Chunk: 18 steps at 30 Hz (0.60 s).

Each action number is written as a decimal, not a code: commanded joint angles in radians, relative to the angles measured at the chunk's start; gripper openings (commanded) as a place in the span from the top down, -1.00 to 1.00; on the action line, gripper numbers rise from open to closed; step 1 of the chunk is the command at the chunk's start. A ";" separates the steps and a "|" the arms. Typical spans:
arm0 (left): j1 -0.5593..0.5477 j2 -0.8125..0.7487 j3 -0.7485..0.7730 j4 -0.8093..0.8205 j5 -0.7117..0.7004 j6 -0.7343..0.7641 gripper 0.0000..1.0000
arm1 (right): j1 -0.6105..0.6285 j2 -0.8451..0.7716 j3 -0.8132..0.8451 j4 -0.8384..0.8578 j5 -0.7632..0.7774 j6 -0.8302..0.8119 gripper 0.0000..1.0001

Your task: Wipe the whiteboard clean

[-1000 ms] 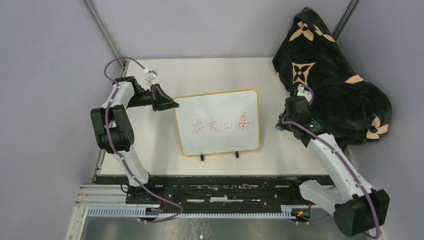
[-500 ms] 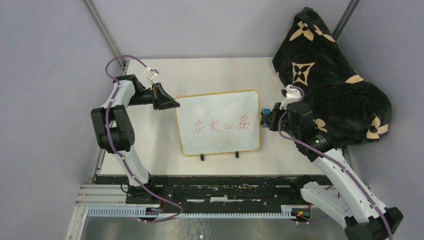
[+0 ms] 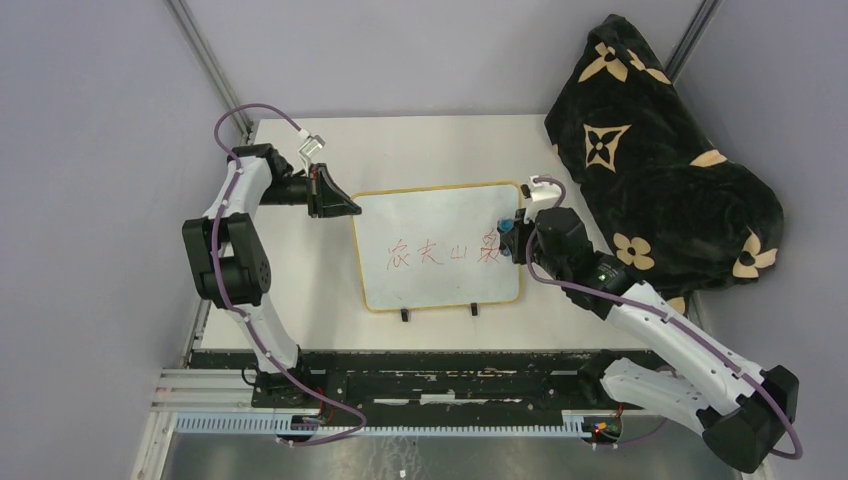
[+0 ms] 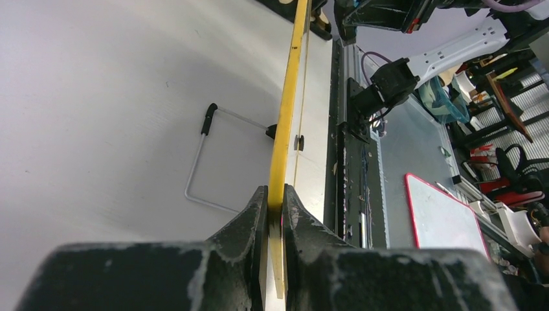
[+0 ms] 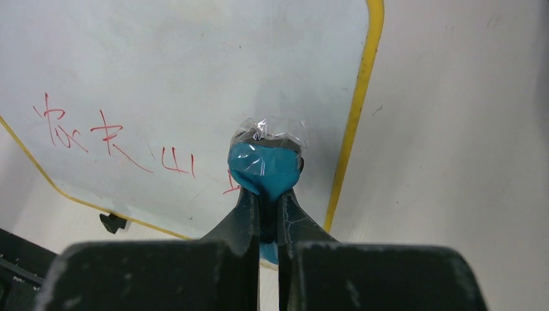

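Now our left jaws clamp the whiteboard (image 3: 430, 215) by its edge, and our right jaws grip the eraser (image 5: 265, 168); we judge wiping is about to begin. Next we should press and sweep over the red writing (image 5: 107, 133) left of these jaws.

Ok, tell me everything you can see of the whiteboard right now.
The whiteboard is a flat white rectangle in a thin yellow rounded frame, with two small black feet on its near edge. It stands at a slant, with a row of red handwriting across it. The left gripper is shut on its far left corner; the right gripper holds a blue eraser over the last character.
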 commanded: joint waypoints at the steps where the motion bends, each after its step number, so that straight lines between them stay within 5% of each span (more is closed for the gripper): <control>1: -0.018 -0.042 0.023 0.022 -0.091 -0.027 0.94 | 0.043 0.002 -0.007 0.124 0.156 -0.061 0.99; 9: -0.023 -0.050 0.018 0.081 -0.117 -0.088 0.94 | 0.210 0.101 -0.074 0.276 0.404 -0.117 0.99; 18: -0.037 -0.146 -0.098 0.385 -0.186 -0.341 0.94 | 0.243 0.168 -0.080 0.363 0.426 -0.099 0.99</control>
